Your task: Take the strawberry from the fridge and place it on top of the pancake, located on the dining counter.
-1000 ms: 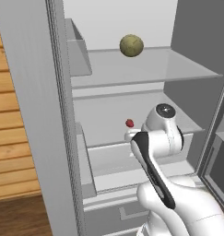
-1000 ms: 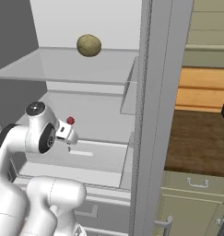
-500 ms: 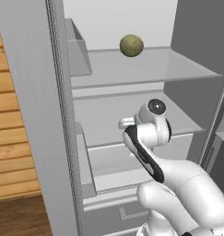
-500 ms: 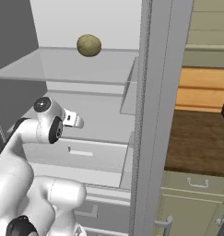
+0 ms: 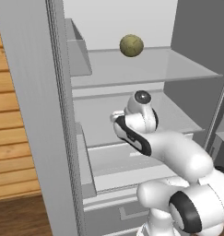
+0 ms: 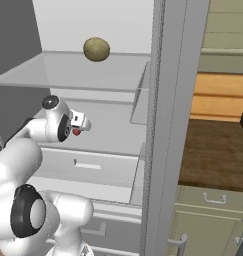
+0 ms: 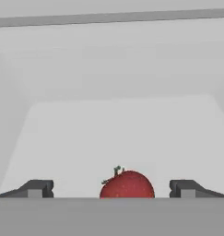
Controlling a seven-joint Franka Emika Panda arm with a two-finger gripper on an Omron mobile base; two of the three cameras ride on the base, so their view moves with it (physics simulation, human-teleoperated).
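Between your gripper's (image 7: 111,189) spread fingertips (image 7: 37,188) sits the strawberry (image 7: 127,185), on the fridge's (image 5: 35,115) middle shelf (image 7: 118,133), nothing clamped yet. From the right base view the strawberry (image 6: 76,132) tucks just under the gripper (image 6: 82,122). Above the strawberry, one shelf up, rests the olive ball (image 5: 131,45). Careful: the berry's round, so one fingertip arriving first could roll it deeper, or a high pinch could squirt it out.
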